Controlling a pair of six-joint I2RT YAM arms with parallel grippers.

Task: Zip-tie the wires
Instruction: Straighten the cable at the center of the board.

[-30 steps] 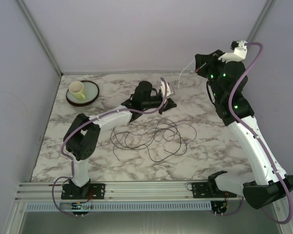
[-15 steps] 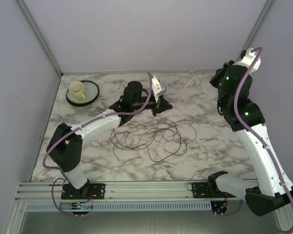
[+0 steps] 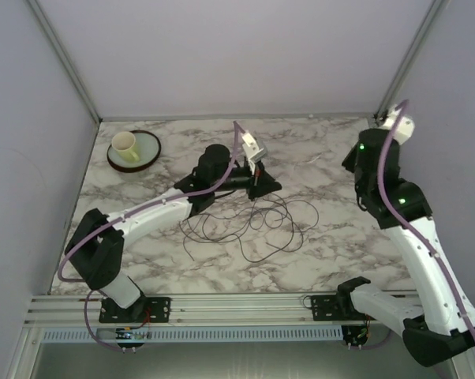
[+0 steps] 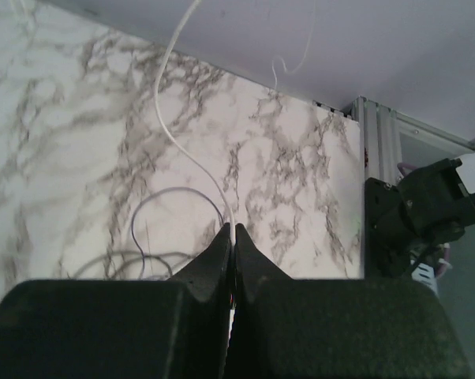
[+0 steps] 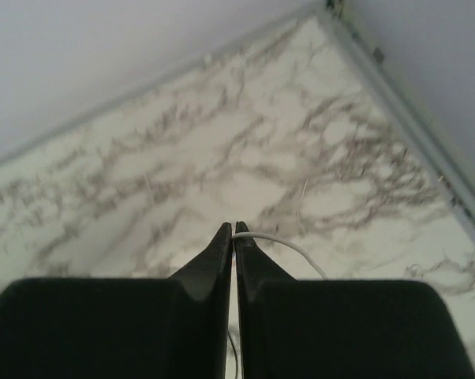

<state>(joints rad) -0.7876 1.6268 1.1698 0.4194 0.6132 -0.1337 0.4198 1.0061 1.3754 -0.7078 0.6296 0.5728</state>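
left hand clenched on white zip tie | right hand clenched on a white strand | wires loose on counter just beside left hand | nothing bundled yet; tying remains

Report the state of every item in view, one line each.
Left gripper, shut on a thin white strip.
Right gripper, shut on a white strand.
Wires, loose tangle lying on the table, untied.
Cup, upright on the plate.
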